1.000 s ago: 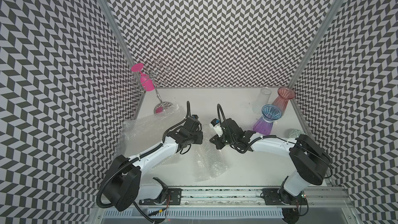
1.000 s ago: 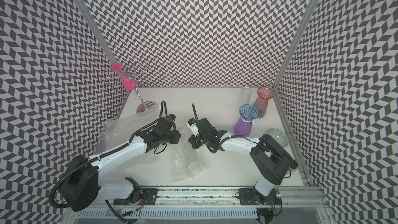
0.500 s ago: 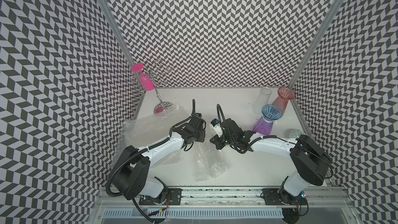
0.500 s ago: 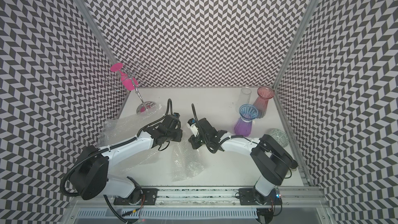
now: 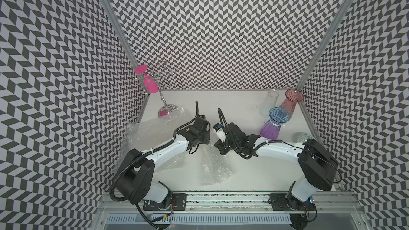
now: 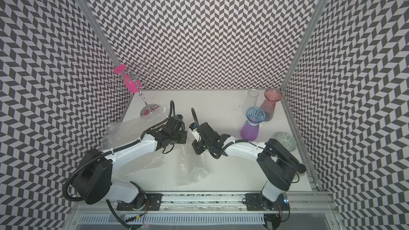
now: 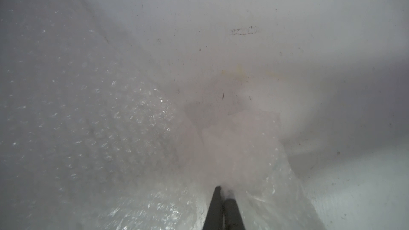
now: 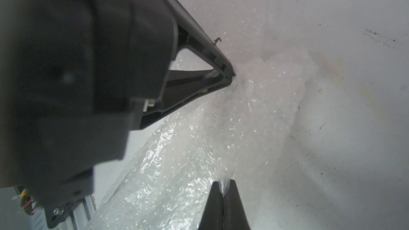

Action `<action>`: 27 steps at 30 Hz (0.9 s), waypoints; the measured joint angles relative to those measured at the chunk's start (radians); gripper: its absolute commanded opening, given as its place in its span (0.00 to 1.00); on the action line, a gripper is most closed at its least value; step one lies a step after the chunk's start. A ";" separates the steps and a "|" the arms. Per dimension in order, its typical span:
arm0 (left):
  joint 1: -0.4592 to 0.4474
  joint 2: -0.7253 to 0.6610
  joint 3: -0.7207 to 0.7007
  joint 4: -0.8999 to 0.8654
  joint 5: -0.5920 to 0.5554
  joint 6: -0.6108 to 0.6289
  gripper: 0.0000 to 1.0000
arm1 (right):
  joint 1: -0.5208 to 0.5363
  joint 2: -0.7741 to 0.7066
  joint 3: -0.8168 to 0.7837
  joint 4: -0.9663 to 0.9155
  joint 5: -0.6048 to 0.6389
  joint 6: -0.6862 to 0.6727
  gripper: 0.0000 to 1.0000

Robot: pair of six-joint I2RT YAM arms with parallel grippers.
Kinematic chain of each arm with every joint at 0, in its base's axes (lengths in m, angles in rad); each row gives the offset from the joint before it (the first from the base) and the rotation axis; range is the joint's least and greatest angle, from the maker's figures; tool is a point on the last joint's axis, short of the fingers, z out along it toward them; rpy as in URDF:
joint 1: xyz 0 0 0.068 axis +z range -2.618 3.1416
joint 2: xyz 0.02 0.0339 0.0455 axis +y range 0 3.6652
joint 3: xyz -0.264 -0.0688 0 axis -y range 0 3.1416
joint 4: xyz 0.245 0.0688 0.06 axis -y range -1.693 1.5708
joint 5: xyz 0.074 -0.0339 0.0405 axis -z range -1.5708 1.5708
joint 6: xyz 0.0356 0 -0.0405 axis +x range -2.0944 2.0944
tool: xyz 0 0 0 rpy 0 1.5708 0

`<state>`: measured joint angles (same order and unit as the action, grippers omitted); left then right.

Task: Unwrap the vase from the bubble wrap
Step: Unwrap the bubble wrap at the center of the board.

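Left gripper (image 7: 223, 192) is clamped shut, tips together, with a pinch of the bubble wrap (image 5: 214, 167) caught between them. The right wrist view shows the film bunching up right at its tips.

Sweeping across from the left: back corner has a wire rack (image 5: 169, 108) with a pink glass (image 5: 151, 85) hanging upside down on it. In front of that, a loose sheet (image 5: 152, 131) of wrap lies spread on the white table (image 5: 232, 107), partly under the left arm.

Middle of the table is the crumpled bubble wrap, running from the two grippers toward the front edge. Can't tell what's inside it, it's all glare and wrinkles.

Right gripper (image 8: 223, 187) sits just beside the left one, not touching it, also squeezed closed on a sliver of that same wrap, with a bit of film poking out between its tips.

Further right, a purple vase (image 5: 273, 127) stands upright near the right arm. A red vase (image 5: 290, 105) and a clear glass (image 5: 269, 103) stand close behind it. A patterned ball (image 5: 301, 138) sits by the right edge, half hidden by the arm.
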<state>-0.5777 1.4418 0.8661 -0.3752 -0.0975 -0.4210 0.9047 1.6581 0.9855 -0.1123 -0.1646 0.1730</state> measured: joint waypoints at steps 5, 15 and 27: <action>0.044 -0.005 0.000 0.000 0.067 -0.023 0.00 | 0.023 0.009 0.017 -0.020 0.055 -0.021 0.00; 0.069 -0.118 -0.068 0.037 0.122 -0.061 0.00 | 0.031 0.013 0.021 -0.047 0.127 -0.041 0.00; 0.079 -0.146 -0.117 0.089 0.119 -0.069 0.00 | 0.042 -0.007 0.002 -0.045 0.192 -0.040 0.00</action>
<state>-0.4988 1.2957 0.7494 -0.2863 0.0212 -0.4904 0.9470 1.6512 0.9878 -0.1577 0.0273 0.1329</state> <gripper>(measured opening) 0.047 0.042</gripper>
